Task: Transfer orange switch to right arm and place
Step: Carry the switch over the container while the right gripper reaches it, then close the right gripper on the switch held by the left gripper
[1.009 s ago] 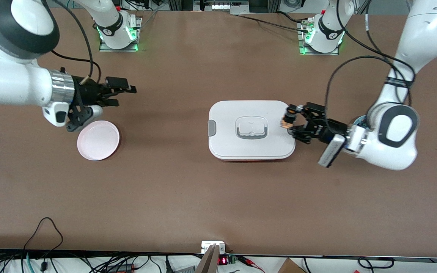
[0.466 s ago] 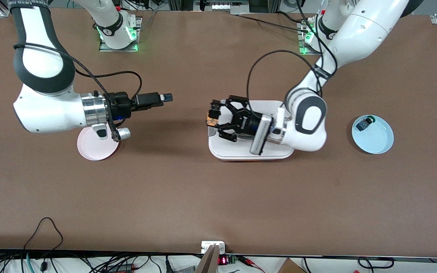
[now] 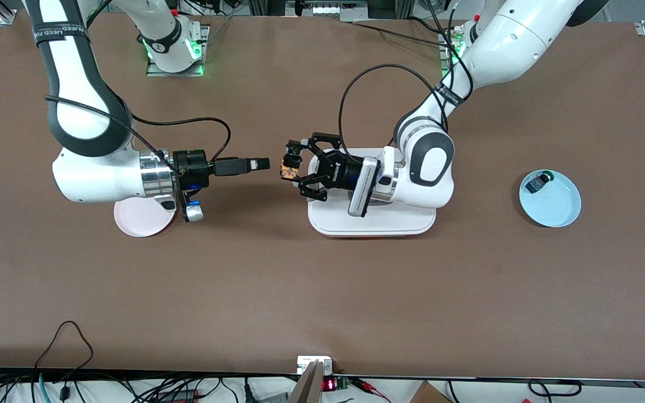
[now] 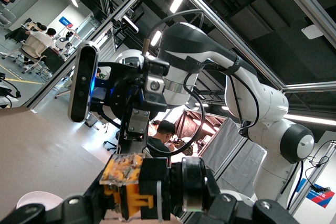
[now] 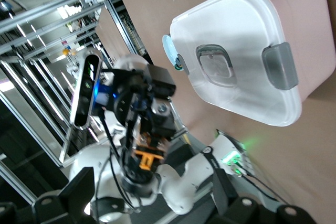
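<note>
- orange switch [image 3: 288,165]: clamped in left gripper [image 3: 294,166], over table [image 3: 322,291] just beside white box [image 3: 372,221]
- right gripper [image 3: 263,163]: fingers apart, facing switch, small gap
- handover, placing on pink plate [image 3: 138,221]: not yet done

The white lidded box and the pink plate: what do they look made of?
The white rectangular lidded box looks like glossy moulded plastic: it has rounded corners, soft glare and grey clip tabs, plainest in the right wrist view. The pink round plate has a smooth, even surface with a thin rim; probably plastic, though glazed ceramic can't be ruled out.
</note>
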Robot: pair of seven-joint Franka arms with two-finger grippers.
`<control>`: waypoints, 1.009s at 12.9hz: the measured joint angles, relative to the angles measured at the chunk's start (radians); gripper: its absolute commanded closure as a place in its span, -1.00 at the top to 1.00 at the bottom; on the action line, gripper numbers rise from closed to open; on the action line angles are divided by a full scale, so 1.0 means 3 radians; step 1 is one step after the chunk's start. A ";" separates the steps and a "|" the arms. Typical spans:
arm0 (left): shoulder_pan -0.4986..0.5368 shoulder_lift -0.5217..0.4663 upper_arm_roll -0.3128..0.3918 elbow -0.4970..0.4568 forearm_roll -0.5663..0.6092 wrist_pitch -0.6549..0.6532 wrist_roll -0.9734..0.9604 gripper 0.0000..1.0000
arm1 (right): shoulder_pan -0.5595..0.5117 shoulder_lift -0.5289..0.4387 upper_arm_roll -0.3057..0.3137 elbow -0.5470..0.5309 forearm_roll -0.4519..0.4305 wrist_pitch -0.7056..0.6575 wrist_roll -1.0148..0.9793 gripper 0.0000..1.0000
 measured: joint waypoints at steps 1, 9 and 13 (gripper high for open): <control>-0.0017 0.0000 0.0000 0.0000 -0.0014 0.0020 0.0006 -0.61 | 0.0015 -0.0001 0.0000 0.0000 0.0043 0.0046 0.0076 0.93; -0.0023 0.0000 0.0004 0.0000 -0.0022 0.0034 0.0026 -0.61 | 0.0241 0.0024 0.0001 -0.0025 0.0076 0.0400 0.0171 0.50; -0.0023 0.0000 0.0004 0.0000 -0.0022 0.0034 0.0030 -0.51 | 0.0240 0.0037 -0.0003 -0.0025 0.0092 0.0422 0.0178 0.24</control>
